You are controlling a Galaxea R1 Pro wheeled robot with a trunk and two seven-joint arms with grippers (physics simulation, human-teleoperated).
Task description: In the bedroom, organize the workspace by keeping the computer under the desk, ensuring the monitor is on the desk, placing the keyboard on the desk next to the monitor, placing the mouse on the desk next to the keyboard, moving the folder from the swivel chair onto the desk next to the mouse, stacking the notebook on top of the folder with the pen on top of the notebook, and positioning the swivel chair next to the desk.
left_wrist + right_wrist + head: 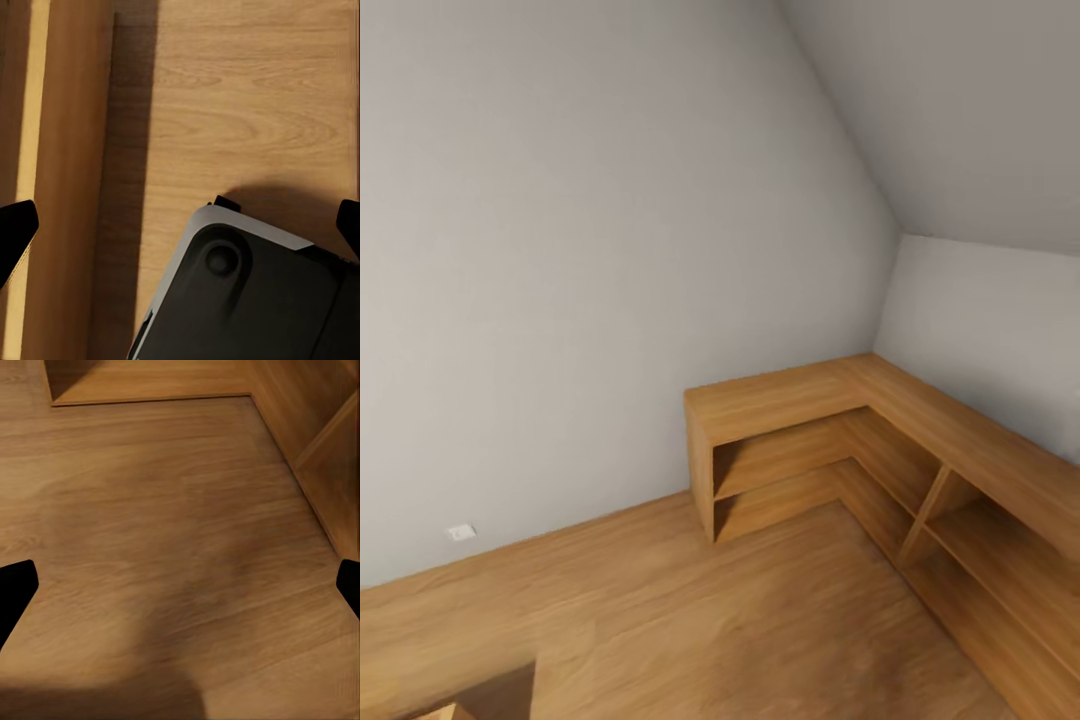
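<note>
Your head camera faces a room corner: pale grey walls, a sloped ceiling, and a wooden floor. A low L-shaped wooden shelf unit sits in that corner, one arm along the far wall, the other along the right-hand wall, with open compartments facing the room. A small white wall socket sits low on the far wall, just above the floor edge.

Left gripper: both black fingertips show at opposite edges of its wrist picture, set wide apart, with nothing between them. Below it lies bare floor, a wooden panel edge to one side, and part of the robot's own dark base with a light grey rim.

Right gripper: fingertips likewise spread wide, holding nothing. Beneath it is bare floor, with the shelf unit's bottom edge meeting the floor beyond.

None of the task's items can be located from these pictures, so no position relative to either claw can be reported.
</note>
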